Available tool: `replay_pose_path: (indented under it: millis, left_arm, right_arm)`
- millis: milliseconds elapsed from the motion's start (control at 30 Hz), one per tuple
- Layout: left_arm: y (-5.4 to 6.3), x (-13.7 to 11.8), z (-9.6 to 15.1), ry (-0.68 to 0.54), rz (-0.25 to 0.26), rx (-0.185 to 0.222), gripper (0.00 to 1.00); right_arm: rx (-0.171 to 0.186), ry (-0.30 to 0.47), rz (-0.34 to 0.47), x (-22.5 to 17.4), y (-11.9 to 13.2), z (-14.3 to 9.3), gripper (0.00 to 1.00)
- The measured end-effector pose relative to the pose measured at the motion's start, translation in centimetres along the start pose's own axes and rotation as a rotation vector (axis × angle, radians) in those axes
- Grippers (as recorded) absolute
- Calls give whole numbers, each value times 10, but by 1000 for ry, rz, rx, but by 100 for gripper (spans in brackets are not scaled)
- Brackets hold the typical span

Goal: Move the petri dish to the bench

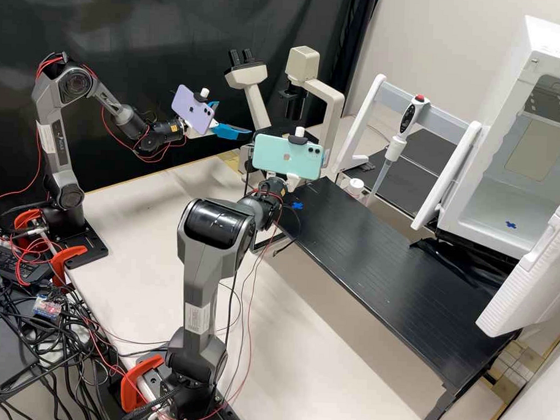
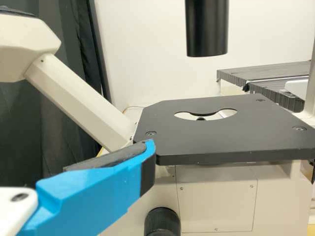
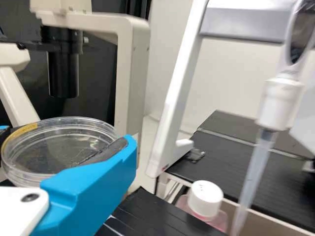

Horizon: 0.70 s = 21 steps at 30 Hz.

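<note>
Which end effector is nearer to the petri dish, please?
Right. The right end effector holds the petri dish; the left end effector is apart from it, near the microscope.

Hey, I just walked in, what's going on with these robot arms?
The right gripper is holding a clear petri dish in the air, near the microscope and the bottle with a white cap. The dish isn't down on the black bench yet. The left gripper hangs open beside the microscope's dark stage.
</note>
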<state>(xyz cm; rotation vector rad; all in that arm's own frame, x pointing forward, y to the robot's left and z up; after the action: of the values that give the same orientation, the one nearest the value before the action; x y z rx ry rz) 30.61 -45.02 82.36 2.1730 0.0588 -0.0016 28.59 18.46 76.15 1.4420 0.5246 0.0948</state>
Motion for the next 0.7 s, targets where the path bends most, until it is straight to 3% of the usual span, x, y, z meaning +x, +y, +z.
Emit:
replay_pose_path:
  millis: [200, 600, 700]
  left_arm:
    - [0, 0, 0, 0, 0, 0, 100]
    - [0, 0, 0, 0, 0, 0, 100]
    - [0, 0, 0, 0, 0, 0, 100]
  right_arm:
    - [-28, -6, -7, -28, -8, 18, 0]
    - [-28, -84, -108, -36, -43, 45, 0]
    - [-26, -86, -95, -36, -45, 50, 0]
